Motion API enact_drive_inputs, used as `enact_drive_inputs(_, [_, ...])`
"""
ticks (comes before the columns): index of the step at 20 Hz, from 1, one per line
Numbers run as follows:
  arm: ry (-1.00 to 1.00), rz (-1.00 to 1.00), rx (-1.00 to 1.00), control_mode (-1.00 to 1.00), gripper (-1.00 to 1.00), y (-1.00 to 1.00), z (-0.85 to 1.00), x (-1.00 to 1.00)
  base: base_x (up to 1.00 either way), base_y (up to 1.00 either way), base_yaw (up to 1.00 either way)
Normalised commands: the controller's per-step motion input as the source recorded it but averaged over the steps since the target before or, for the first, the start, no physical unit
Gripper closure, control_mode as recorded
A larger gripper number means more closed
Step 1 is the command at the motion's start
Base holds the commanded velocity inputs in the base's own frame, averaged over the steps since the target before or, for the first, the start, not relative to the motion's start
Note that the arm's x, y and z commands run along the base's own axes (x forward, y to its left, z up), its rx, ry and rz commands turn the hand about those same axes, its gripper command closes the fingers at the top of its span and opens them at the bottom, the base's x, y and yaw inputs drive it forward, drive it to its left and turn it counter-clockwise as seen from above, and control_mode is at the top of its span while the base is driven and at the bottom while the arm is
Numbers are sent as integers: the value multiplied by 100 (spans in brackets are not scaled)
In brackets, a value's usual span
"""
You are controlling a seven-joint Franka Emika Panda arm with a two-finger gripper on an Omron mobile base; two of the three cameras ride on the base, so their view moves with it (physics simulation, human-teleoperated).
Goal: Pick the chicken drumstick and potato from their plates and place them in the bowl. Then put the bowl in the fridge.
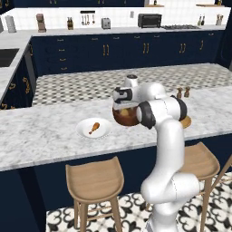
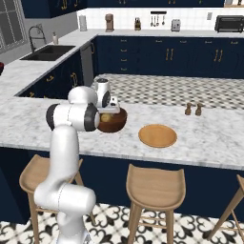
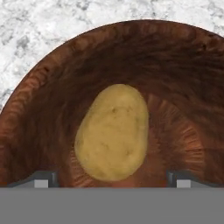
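Potato (image 3: 113,132) right under the claw (image 3: 112,179), lying in the bowl (image 3: 52,100), fingers spread wide with nothing between them. From the left, one drumstick (image 1: 94,127) waits on the white plate (image 1: 84,132), off to the claw's left, bone tip pointing away from it. From the right, the wooden plate (image 2: 157,136) sits bare. Two plates, one bowl.

A yellowish-tan potato (image 3: 113,133) lies in a dark reddish-brown wood-grained bowl (image 3: 52,100) on a white table (image 1: 41,136) veined with grey. Nearby, an orange-brown chicken drumstick (image 1: 94,128) sits on a glossy white plate (image 1: 84,131), beside a light-brown wooden plate (image 2: 157,136), before navy cabinets (image 2: 190,57) with gold handles.
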Motion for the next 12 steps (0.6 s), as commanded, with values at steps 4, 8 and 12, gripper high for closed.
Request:
enact_drive_inputs(4, [5, 0, 0, -100, -100, 9, 73, -13, 0, 0, 0])
enact_drive_inputs(8, [2, -6, 0, -100, -100, 48, 65, -86, 0, 0, 0])
enact_drive_inputs(12, [1, -28, 0, -100, -100, 77, 5, -100, 0, 0, 0])
